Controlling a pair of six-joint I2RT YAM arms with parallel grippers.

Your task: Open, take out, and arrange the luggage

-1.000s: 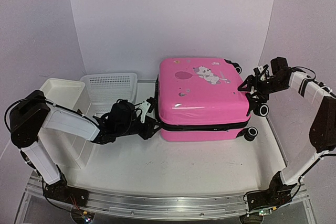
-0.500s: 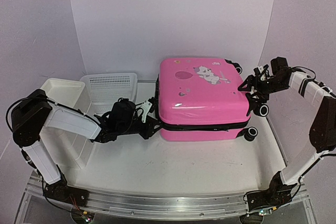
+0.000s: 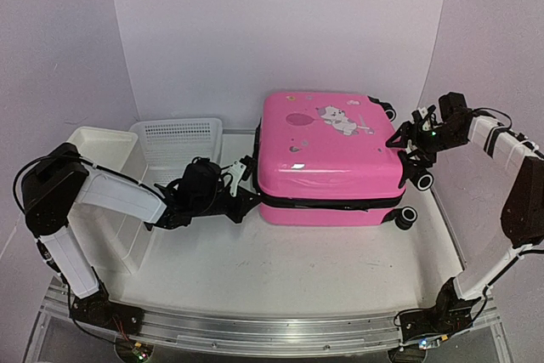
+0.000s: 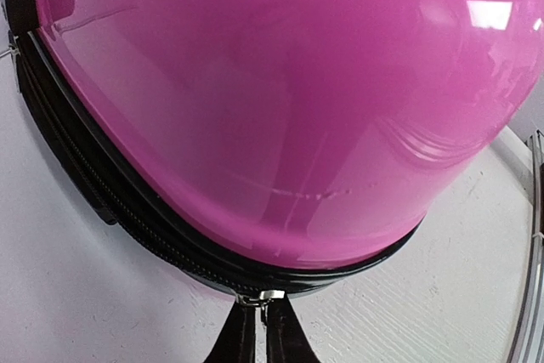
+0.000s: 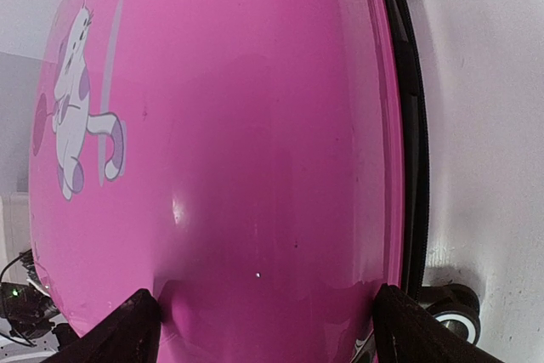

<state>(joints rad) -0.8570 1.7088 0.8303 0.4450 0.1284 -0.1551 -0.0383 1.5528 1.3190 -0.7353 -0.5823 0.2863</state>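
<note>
Left wrist view shows the left gripper (image 4: 260, 312) pinched on the zipper pull (image 4: 259, 297) of the pink suitcase (image 4: 255, 108) lying zipped on the table (image 3: 280, 269), right gripper (image 5: 263, 295) wide at its wheel end; a skewed tug could slip the pull free.

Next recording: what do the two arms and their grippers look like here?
Both the left arm and right arm pair white boxy links with bulky black joint housings, thin black cables looping alongside. The left gripper and right gripper are black with dark jaws. The right arm's white link carries a black band.
</note>
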